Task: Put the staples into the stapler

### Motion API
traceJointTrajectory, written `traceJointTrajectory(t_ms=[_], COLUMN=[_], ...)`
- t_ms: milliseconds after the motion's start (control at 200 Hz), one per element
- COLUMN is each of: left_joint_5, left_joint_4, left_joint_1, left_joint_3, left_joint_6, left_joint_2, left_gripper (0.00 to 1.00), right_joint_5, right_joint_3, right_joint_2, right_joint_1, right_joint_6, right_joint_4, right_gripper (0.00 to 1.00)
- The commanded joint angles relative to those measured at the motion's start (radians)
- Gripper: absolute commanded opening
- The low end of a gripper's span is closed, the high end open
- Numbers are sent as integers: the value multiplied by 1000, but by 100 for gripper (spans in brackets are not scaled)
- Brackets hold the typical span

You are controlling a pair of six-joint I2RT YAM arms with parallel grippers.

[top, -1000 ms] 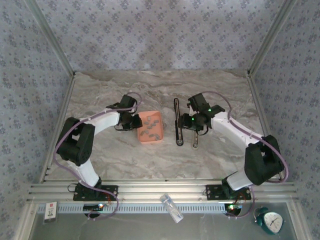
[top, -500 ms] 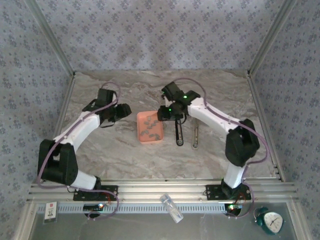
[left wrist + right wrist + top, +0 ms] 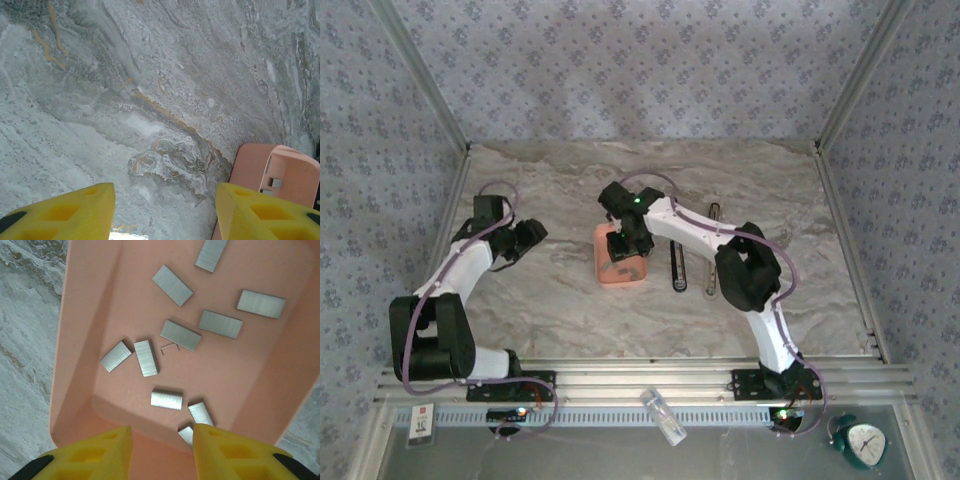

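Two yellow fingers (image 3: 100, 450) of the right gripper (image 3: 161, 432) stand at the bottom of the right wrist view, parted, with nothing between them. They hang over the near end of the salmon tray (image 3: 75, 340). About ten staples (image 3: 180, 335) lie scattered flat on the tray floor as short grey strips, with one thin loose wire (image 3: 169, 346) among them.

The best pick looks like the lone strip (image 3: 167, 399) just above the fingertips, since it sits apart from its neighbours. The two strips at the bottom centre crowd each other against the tray's near wall and would be awkward. The jaws should turn to span the strip's short width, come straight down without touching the wall, and close on its long sides so that it lifts level.

In the top view the tray (image 3: 620, 275) sits at centre. The black stapler (image 3: 675, 265) lies lengthwise just to its right, seemingly opened out, with a silver bar (image 3: 712, 262) beside it.

The left gripper (image 3: 164, 200) is partly open and empty over bare marble table (image 3: 150, 75), well left of the tray. It could steady the tray if it slides.
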Motion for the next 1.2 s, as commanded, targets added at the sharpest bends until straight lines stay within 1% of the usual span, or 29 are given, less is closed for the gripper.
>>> traceJointTrajectory(t_ms=[0,185,405,959,1194], left_joint_5=[42,52,53,51,51], left_joint_4=[24,27,26,26,27], left_joint_1=[20,34,39,41,41], left_joint_3=[-16,-20,-15,-11,-8], left_joint_6=[11,12,16,22,26], left_joint_2=[-21,-12,-6,4,12], left_gripper=[56,56,55,55,55], right_joint_5=[14,1,-3,-8,24], right_joint_3=[60,102,140,157,166], right_joint_2=[49,104,152,217,245], right_joint_1=[12,17,21,26,27], right_joint_6=[-23,-29,-39,-40,-42], right_joint_4=[-44,-33,-20,30,32], right_gripper=[37,37,39,37,36])
